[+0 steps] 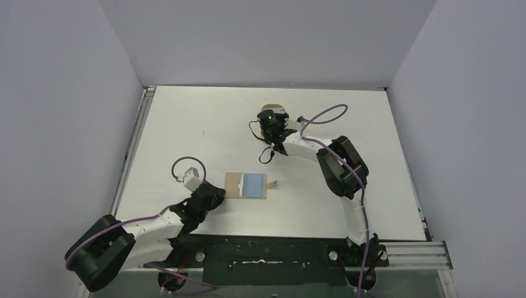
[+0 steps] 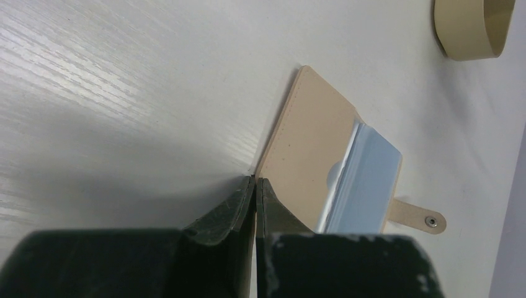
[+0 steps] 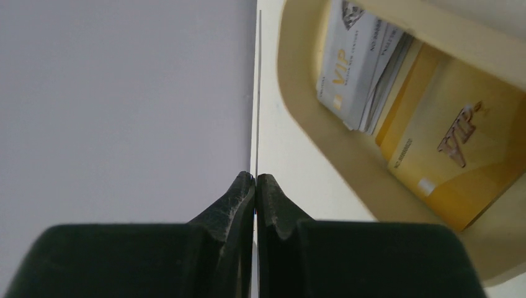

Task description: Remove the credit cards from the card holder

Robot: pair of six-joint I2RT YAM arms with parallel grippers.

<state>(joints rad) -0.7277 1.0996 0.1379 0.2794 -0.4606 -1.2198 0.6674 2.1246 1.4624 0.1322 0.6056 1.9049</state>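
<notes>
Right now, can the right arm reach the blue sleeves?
Probably not yet: right gripper is shut on a thin card at the dish. Otherwise blue sleeves lie clear; left gripper clamps the card holder's left edge.

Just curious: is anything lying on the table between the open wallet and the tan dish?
No. In the left wrist view, only bare table separates the card holder from the dish.

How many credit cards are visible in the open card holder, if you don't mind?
None clearly: light blue plastic sleeves lie on the card holder panel nearest the strap tab. Cards may be hidden in them.
</notes>
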